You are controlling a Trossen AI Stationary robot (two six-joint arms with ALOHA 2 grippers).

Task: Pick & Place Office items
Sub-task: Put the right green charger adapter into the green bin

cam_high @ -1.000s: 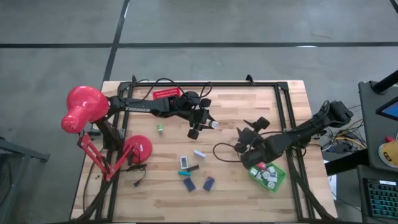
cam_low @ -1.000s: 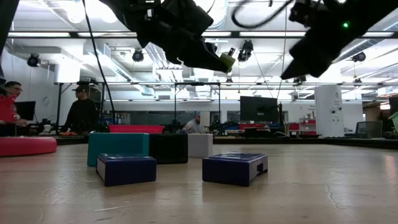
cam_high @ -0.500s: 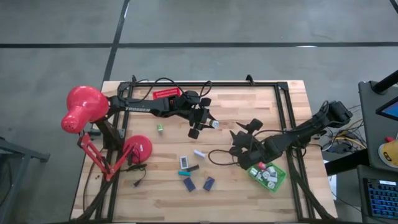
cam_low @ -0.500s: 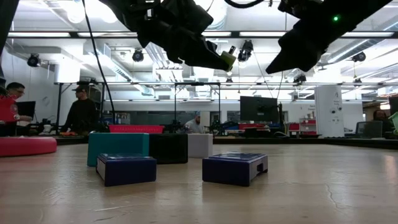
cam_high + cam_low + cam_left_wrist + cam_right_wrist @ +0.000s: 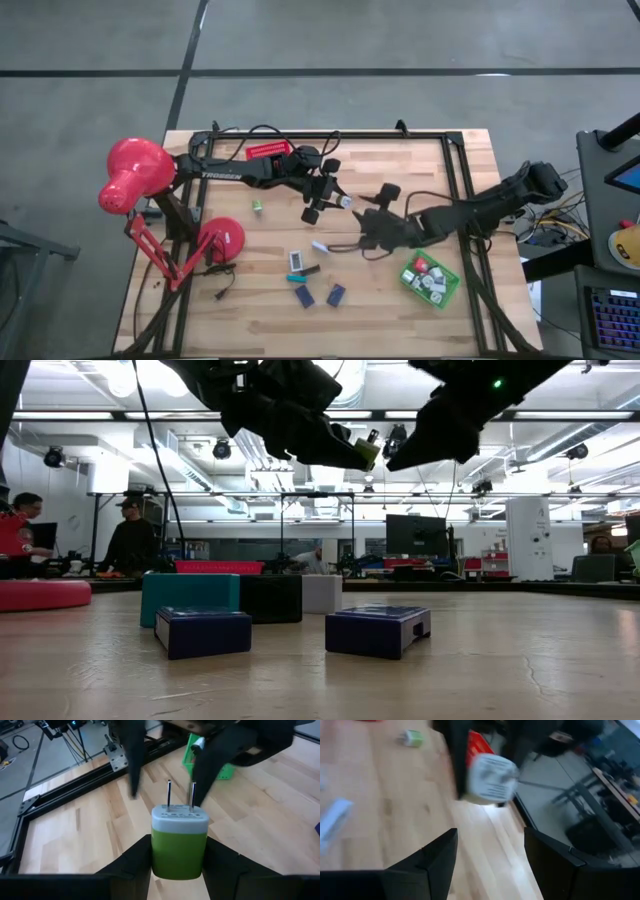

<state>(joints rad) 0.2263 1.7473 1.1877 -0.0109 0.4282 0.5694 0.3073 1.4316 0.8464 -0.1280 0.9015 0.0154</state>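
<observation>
My left gripper (image 5: 333,201) hangs above the table's middle, shut on a green plug adapter (image 5: 179,845) with a white top and two metal prongs. The adapter also shows in the low view as a green plug adapter (image 5: 366,456). My right gripper (image 5: 368,228) stands open just right of it, its fingers pointing at the adapter's white face (image 5: 490,777), with nothing between them. Loose office items lie on the wood nearer the front: a white piece (image 5: 320,245), a teal block (image 5: 297,262), two navy blocks (image 5: 303,296) (image 5: 336,294), and a small green piece (image 5: 257,207). My left gripper pinches the adapter's green body (image 5: 162,855) between its two fingers, one on each side. The white end with the prongs (image 5: 180,795) points away from the fingers. The adapter is lifted clear of the table.
A green tray (image 5: 452,288) with several small pieces sits at the front right. A red tray (image 5: 267,150) lies at the far left-middle. A big red desk lamp (image 5: 135,175) and its base (image 5: 220,240) stand at the left. A black frame (image 5: 450,170) rims the table.
My right gripper has left the green tray and gone toward the table's left and a little up, to the adapter in my left gripper, turning at the wrist as it went. My left gripper has kept still with the adapter.
</observation>
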